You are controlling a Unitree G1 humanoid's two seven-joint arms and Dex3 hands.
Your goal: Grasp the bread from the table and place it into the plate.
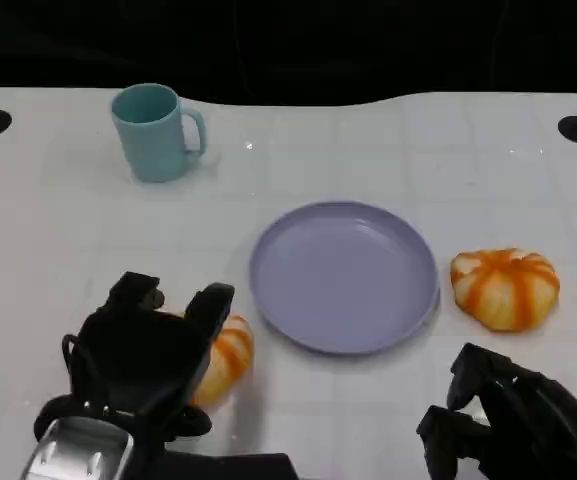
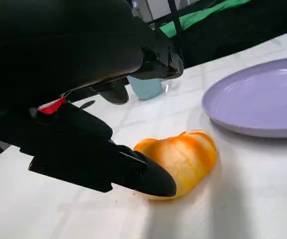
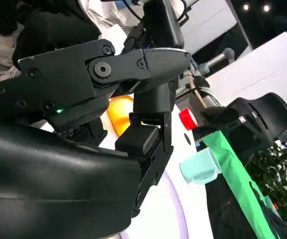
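Two breads lie on the table [image 1: 58,240]: one [image 1: 226,358] just left of the plate [image 1: 343,275], one [image 1: 505,287] just right of it. Left hand [image 1: 153,350] sits over the near bread, fingers [image 2: 133,172] spread, none touching it, not closed on it. Right hand [image 1: 508,420] hangs near the table's front edge, holding nothing; whether its fingers are spread or curled, I cannot tell. Mug [image 1: 155,131] stands far left, well apart.

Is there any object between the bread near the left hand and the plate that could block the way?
Nothing visible blocks it. The bread lies by the left hand, with bare table up to the plate. The mug stands far behind.
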